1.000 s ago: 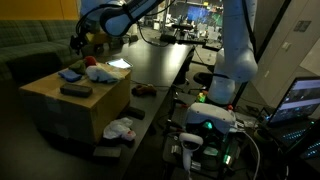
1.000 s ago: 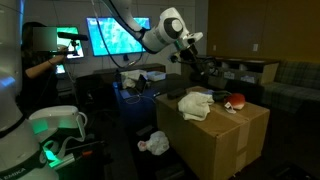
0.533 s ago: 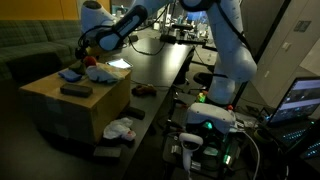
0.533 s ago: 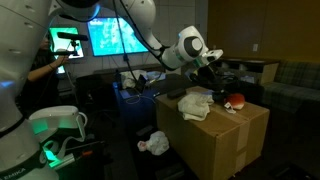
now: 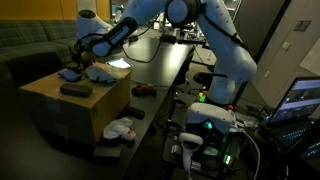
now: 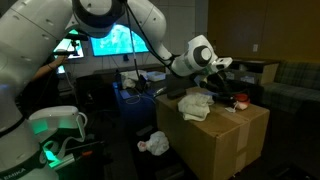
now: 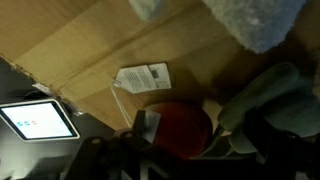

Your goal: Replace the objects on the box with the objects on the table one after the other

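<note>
Fingers (image 6: pixel 226 86) apart and gripping nothing, hanging low over one end of the box (image 6: pixel 215 140).

Directly beneath the fingers stands the one box, a large tan-brown cardboard cube with a flat top, and the wrist view shows one white label (image 7: pixel 145 78) on a string. Four things lie on it. One red rounded thing (image 7: pixel 180 128) sits right under the fingers, and one pale fluffy cloth (image 6: pixel 195 103) lies just beside them. One blue cloth (image 5: pixel 70 73) is close by on the other side, and one dark flat block (image 5: pixel 75 90) lies farther from them, toward the box's opposite edge. One long black surface (image 5: pixel 150 65) runs alongside the box, off to the side of the fingers, with one small dark-red item (image 5: pixel 143 90) near its edge. One white bundle (image 5: pixel 120 128) lies on the black surface, well below the fingers.
</note>
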Tool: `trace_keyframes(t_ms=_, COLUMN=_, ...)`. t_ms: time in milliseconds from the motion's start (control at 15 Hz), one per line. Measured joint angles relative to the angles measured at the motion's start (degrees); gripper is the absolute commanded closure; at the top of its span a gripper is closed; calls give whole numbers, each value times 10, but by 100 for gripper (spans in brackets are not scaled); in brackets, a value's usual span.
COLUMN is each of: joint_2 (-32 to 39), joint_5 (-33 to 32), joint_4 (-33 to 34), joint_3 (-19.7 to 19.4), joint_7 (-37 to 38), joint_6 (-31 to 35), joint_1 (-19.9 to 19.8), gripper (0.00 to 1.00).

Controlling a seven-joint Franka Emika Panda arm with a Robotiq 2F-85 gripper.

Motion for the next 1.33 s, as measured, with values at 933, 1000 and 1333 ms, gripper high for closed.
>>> trace_keyframes(t_ms=933, joint_2=84, joint_5=34, joint_4=107, joint_3=-27, joint_7=-38, joint_6=-1, joint_1=-15, gripper=62)
trace_keyframes(t_ms=1000, joint_2=86, joint_5=36, joint_4=110, joint_3=-27, joint_7=-40, joint_6=-1, joint_1=-15, gripper=69)
trace_keyframes(t_ms=1333, joint_2=88, joint_5=37, joint_4=117, joint_3=-29, joint_7=-47, joint_6=-2, joint_1=-14, gripper=98)
